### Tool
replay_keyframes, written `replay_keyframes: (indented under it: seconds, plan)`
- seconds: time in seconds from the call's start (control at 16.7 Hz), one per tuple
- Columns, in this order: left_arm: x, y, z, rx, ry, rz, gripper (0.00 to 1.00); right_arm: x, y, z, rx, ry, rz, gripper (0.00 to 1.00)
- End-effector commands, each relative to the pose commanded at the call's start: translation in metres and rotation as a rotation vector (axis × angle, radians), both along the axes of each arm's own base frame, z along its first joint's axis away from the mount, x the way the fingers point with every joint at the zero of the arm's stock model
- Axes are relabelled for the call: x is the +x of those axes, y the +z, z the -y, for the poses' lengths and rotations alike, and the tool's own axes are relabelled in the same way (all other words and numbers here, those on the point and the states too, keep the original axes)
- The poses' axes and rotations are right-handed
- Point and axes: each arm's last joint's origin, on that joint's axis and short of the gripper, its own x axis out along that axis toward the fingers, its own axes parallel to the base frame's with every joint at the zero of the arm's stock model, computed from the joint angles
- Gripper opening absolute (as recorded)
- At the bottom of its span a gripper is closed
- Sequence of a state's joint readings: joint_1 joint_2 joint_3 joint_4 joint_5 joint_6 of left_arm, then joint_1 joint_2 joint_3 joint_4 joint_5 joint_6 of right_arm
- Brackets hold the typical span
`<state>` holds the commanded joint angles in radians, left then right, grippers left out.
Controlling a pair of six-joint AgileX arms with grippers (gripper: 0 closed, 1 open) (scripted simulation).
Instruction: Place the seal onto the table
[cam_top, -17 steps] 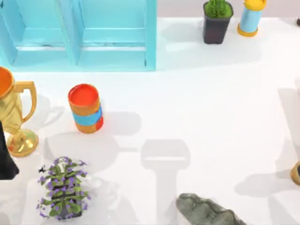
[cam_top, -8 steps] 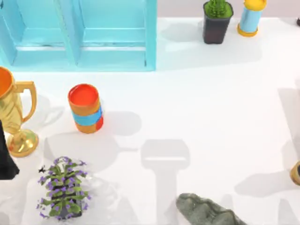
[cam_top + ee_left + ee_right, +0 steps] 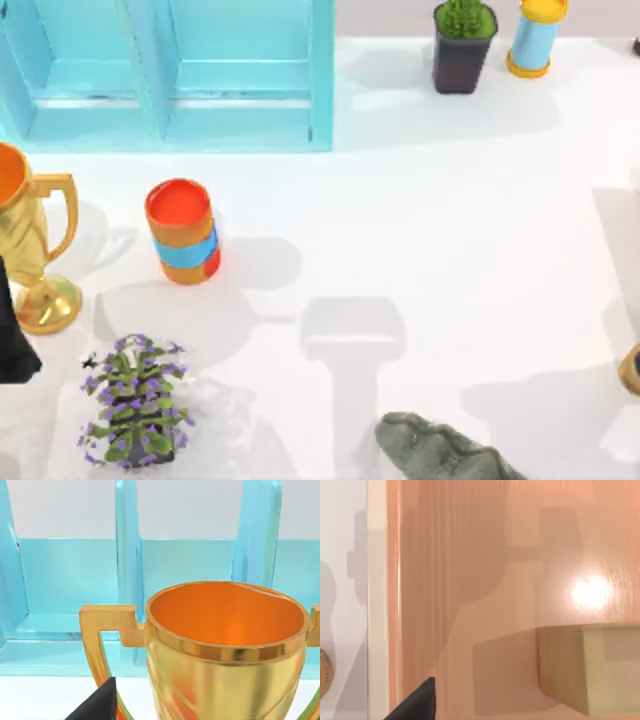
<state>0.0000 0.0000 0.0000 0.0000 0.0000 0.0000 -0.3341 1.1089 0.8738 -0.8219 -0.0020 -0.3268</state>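
Left gripper (image 3: 95,705) first: we log it parked at the table's left edge, on the near side of the gold trophy (image 3: 30,250) and aimed toward the light-blue shelf unit (image 3: 200,80). It holds nothing we can see, and we cannot tell how open it is. Moving right across the table (image 3: 450,220): orange cup (image 3: 182,232) with a blue band, upright near the trophy; purple-flowered plant (image 3: 135,400) nearer; grey-green rock-like figure (image 3: 435,450) at the near edge; cactus pot (image 3: 463,45) and blue-and-yellow cylinder (image 3: 533,35) at the far side; a gold-coloured object (image 3: 632,368) cut by the right edge. Seal (image 3: 585,667): in the right wrist view it is a tan block resting on a peach wood-toned surface (image 3: 470,580) that lies beside the white table, so we judge it off the table past the right side, not yet picked. Right gripper (image 3: 415,702) hangs over that surface, apart from the seal and not holding it. We cannot tell how wide it is open, and we judge it is there to line up a grasp. The table is plain white and glossy with soft shadows, and its wide bare middle is the likely drop area. A pale wall (image 3: 200,510) sits behind the shelf.
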Motion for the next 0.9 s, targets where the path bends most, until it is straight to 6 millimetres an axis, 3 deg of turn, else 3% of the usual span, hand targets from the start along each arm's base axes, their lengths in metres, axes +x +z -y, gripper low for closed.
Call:
replay_keyframes:
  seconds: [0.24, 0.48, 0.9]
  plan:
    - [0.000, 0.000, 0.000, 0.000, 0.000, 0.000, 1.00, 0.039, -0.002, 0.039, 0.080, -0.005, -0.293, 1.00]
    - [0.000, 0.000, 0.000, 0.000, 0.000, 0.000, 1.00, 0.064, -0.008, 0.070, 0.149, -0.001, -0.452, 1.00]
    - [0.000, 0.000, 0.000, 0.000, 0.000, 0.000, 1.00, 0.069, -0.009, 0.077, 0.164, 0.003, -0.483, 1.00]
